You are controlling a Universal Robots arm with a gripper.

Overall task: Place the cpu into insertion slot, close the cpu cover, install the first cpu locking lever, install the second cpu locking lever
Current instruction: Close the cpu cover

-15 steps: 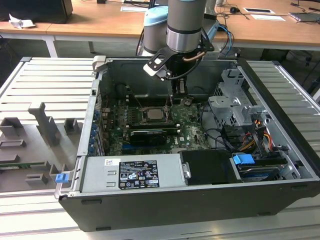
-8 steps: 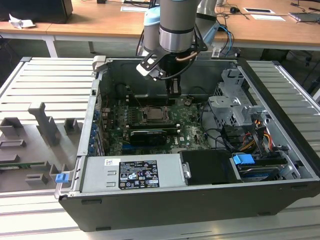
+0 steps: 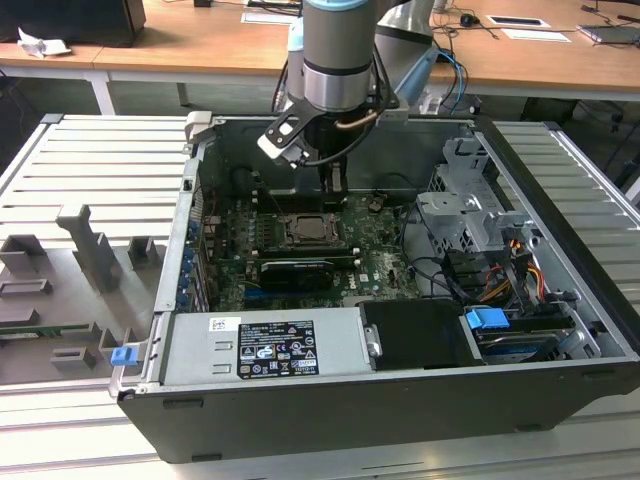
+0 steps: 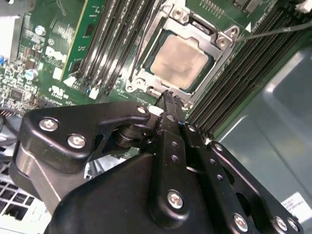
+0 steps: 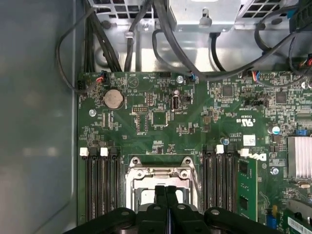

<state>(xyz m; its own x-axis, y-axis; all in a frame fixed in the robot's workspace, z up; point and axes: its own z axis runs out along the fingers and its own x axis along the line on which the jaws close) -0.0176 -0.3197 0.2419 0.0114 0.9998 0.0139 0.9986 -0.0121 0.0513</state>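
Wooden desks [image 3: 200, 45] behind; ribbed grey table [image 3: 90, 160] below.

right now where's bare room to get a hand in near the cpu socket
Free: the bare grey case panel beside the green motherboard, and the ribbed silvery tabletop on the exterior view's right. Crowded: long black memory slots flank the silver-rimmed socket, the black gripper hangs over it, black cables border the board.

The cpu [image 4: 179, 62] lies under the cpu cover [image 4: 142, 77], closed gripper [image 4: 168, 97] just beside it.
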